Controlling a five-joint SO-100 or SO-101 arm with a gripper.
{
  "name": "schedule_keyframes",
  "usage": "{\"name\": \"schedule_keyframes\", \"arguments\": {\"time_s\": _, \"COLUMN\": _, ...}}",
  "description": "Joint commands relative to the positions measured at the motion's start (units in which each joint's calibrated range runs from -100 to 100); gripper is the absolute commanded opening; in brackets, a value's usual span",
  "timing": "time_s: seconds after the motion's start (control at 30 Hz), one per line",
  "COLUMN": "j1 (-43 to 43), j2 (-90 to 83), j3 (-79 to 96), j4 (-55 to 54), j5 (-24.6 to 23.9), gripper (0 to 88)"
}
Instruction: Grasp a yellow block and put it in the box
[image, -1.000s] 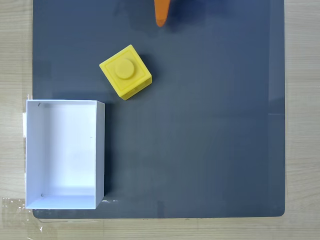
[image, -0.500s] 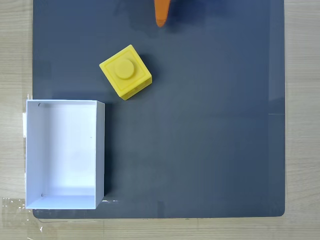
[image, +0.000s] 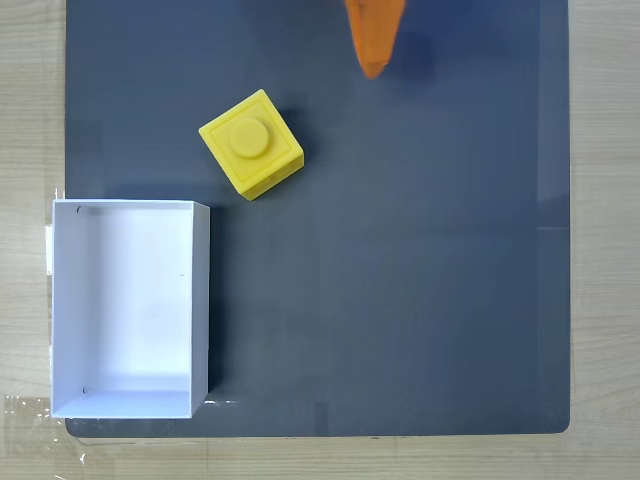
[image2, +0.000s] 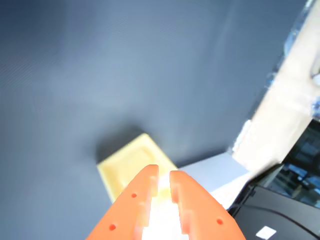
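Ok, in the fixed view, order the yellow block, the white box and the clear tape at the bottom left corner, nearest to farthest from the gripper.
From the gripper, top centre:
1. Yellow block, lower left of it.
2. White box, left side, below the block.
3. Clear tape, bottom left corner.

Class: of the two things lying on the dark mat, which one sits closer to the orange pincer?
The yellow block, a studded cube; the white box lies farther from the pincer.

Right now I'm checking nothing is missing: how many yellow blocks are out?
1. The yellow block sits on the dark mat, just above the white box in the fixed view.
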Motion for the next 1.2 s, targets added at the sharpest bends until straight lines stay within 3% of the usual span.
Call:
{"name": "schedule_keyframes", "arguments": {"time_s": 0.0, "j1": -0.14, "j2": 13.28, "j3": -20.95, "j4": 2.99, "j5": 0.03, "gripper": 3.4}}
{"name": "schedule_keyframes", "arguments": {"time_s": 0.1, "j1": 2.05, "j2": 21.59, "j3": -34.16, "j4": 8.66, "j5": 0.98, "gripper": 3.4}}
{"name": "schedule_keyframes", "arguments": {"time_s": 0.27, "j1": 5.84, "j2": 30.83, "j3": -46.46, "j4": 17.39, "j5": 7.69, "gripper": 7.7}}
{"name": "schedule_keyframes", "arguments": {"time_s": 0.57, "j1": 18.38, "j2": 37.27, "j3": -48.81, "j4": 27.95, "j5": 21.81, "gripper": 40.7}}
{"name": "schedule_keyframes", "arguments": {"time_s": 0.67, "j1": 23.09, "j2": 39.89, "j3": -48.90, "j4": 30.91, "j5": 27.32, "gripper": 47.7}}
{"name": "schedule_keyframes", "arguments": {"time_s": 0.9, "j1": 30.50, "j2": 46.00, "j3": -48.99, "j4": 32.05, "j5": 35.81, "gripper": 50.2}}
{"name": "schedule_keyframes", "arguments": {"time_s": 1.17, "j1": 32.86, "j2": 54.47, "j3": -48.99, "j4": 25.94, "j5": 36.71, "gripper": 50.1}}
